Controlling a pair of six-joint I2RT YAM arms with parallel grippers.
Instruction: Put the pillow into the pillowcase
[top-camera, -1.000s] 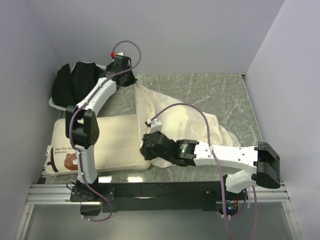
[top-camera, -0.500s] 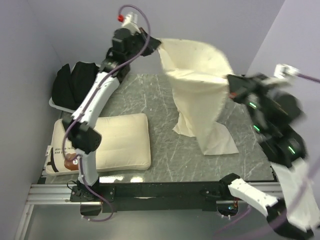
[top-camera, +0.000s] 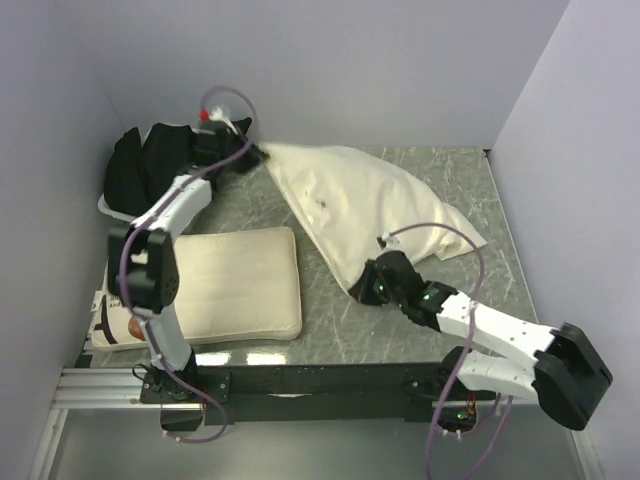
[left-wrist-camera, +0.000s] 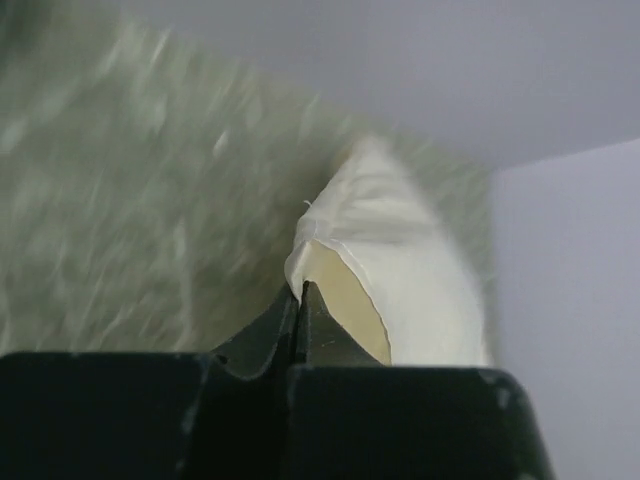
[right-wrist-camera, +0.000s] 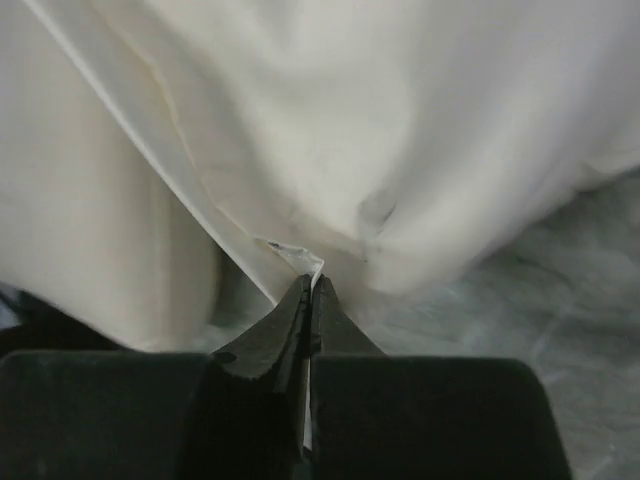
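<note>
Pillow (top-camera: 230, 285) lies flat at the near left of the counter (top-camera: 330, 335), outside the pillowcase (top-camera: 365, 195). Right pincer (top-camera: 360, 290) is clamped on the pillowcase's near edge, jaws pressed together on a fold. The pillowcase stretches diagonally across the counter. Left pincer (top-camera: 258, 155) pinches its far corner. Bundled black cloth (top-camera: 140, 170) sits far left.

Left arm (top-camera: 175, 203) outstretched, right arm (top-camera: 490, 326) low, jaws closed

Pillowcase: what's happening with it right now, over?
Left gripper shut on pillowcase far corner. Right gripper shut on its near edge. Pillow lies apart, outside the case. Nothing between them.
</note>
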